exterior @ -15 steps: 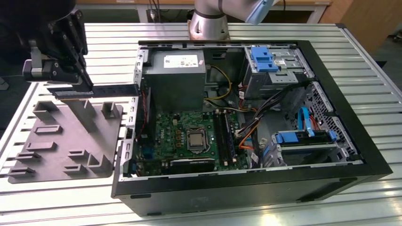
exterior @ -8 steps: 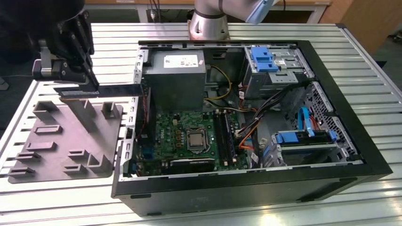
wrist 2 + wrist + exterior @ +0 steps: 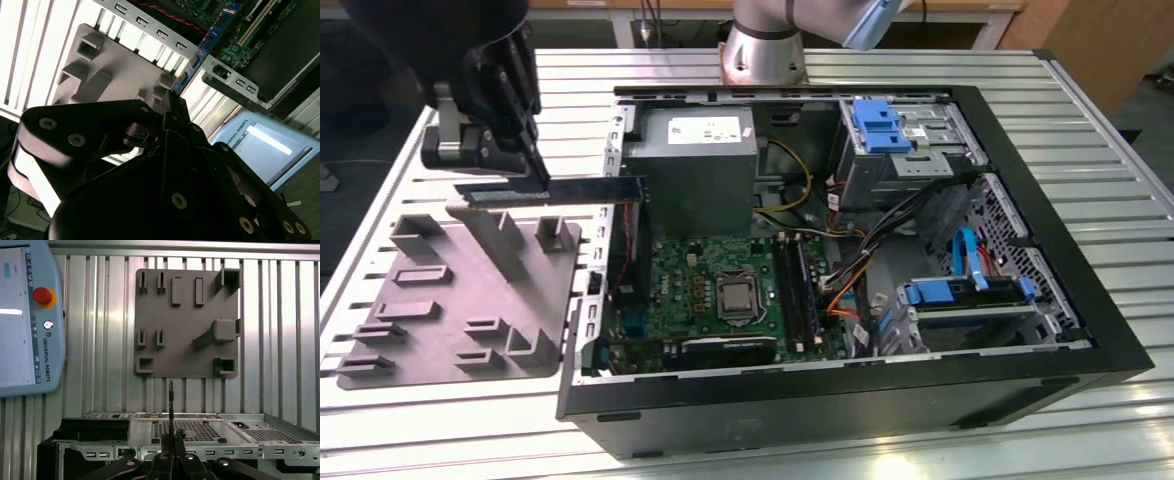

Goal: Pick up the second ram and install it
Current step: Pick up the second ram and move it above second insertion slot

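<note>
The gripper (image 3: 520, 175) has its jaws clenched on the ram (image 3: 580, 191), held level in the air above the grey holder (image 3: 454, 300), just beside the open case (image 3: 854, 400) at the exterior view's left. A pendant (image 3: 25, 315) with a red button lies on the worktop (image 3: 400, 430).

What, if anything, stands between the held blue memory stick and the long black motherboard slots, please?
Nothing visible blocks it. The thin blue memory stick, shut in the gripper, hangs above the case's metal side wall; the black slots lie uncovered.
</note>
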`<act>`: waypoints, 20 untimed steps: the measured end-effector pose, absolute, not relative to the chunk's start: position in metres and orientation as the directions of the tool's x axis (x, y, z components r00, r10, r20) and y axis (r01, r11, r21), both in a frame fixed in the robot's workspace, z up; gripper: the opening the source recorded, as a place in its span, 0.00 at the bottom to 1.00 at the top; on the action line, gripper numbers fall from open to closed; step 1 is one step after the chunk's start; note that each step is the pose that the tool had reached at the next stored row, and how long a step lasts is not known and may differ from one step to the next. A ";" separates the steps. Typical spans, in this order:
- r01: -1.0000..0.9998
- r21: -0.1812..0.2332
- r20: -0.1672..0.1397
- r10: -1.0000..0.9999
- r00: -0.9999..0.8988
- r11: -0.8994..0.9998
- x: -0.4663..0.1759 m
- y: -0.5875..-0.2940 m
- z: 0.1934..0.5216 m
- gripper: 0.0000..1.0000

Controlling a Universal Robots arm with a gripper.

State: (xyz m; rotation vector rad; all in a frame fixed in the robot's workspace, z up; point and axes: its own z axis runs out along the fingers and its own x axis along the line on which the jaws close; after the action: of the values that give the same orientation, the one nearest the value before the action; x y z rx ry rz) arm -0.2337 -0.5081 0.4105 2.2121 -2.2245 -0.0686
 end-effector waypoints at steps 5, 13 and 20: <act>-0.999 0.034 -0.028 -1.000 -0.006 0.005 -0.226 -0.507 0.410 0.11; -0.999 0.034 -0.028 -1.000 -0.006 0.005 -0.217 -0.507 0.410 0.11; -0.999 0.034 -0.028 -1.000 -0.006 0.005 -0.206 -0.507 0.410 0.11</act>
State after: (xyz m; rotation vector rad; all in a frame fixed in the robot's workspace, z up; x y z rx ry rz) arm -0.2060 -0.5067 0.4103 2.2121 -2.2245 -0.0686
